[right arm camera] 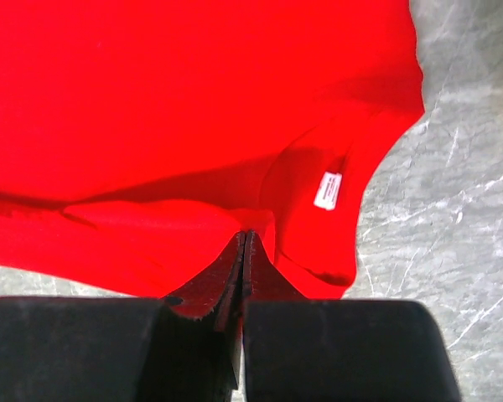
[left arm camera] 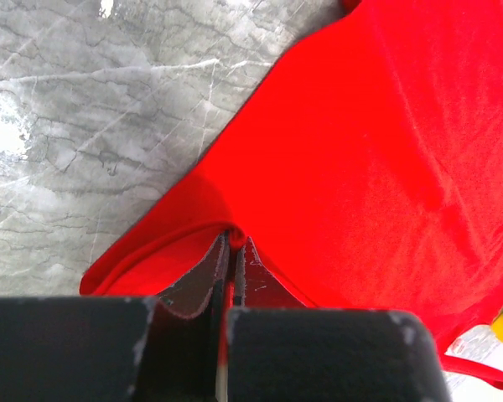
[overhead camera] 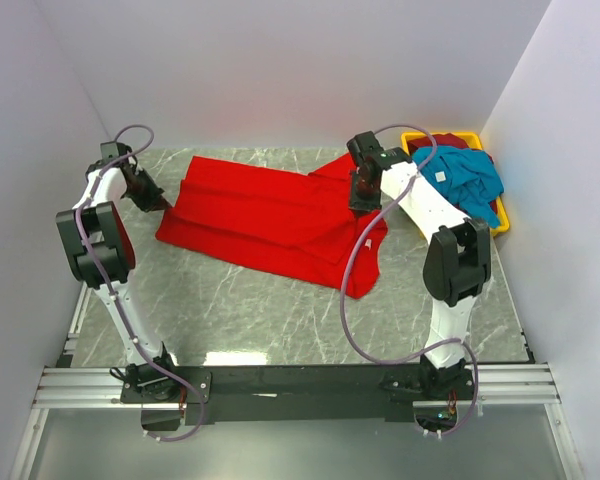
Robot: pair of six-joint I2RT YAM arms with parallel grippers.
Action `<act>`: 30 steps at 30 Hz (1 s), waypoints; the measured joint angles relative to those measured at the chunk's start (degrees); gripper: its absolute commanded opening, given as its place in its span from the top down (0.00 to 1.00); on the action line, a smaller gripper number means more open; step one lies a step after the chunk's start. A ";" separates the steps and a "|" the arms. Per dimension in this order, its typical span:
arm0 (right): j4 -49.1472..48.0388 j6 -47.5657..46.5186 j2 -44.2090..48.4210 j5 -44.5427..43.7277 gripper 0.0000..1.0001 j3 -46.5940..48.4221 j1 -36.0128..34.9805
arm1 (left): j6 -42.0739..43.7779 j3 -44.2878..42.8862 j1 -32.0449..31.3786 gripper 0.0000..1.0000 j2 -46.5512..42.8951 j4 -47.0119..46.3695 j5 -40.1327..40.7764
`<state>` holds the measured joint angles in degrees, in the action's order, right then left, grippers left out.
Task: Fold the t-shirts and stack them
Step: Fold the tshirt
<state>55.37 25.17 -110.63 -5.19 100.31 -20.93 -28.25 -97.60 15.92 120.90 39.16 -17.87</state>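
Note:
A large bright red t-shirt lies spread across the marble table, partly folded, with one end hanging toward the front right. My left gripper is shut on its left edge; the wrist view shows the fingers pinching a fold of red cloth. My right gripper is shut on the shirt's right part near the collar; the wrist view shows red cloth between the fingers and a white tag beside it. A teal-blue t-shirt with a white tag lies on a dark maroon one in the bin.
A yellow plastic bin stands at the back right against the wall and holds the other shirts. White walls close in the left, back and right sides. Bare marble table shows in front of the red shirt.

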 measured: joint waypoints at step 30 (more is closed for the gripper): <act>-9.33 1.49 12.87 10.34 0.43 -24.15 1.57 | 0.20 14.40 0.00 0.28 -8.74 -0.55 10.45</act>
<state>46.04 26.65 -97.76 5.15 76.16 -19.35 -28.05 -83.20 15.92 112.16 38.61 -7.42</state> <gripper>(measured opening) 0.592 0.732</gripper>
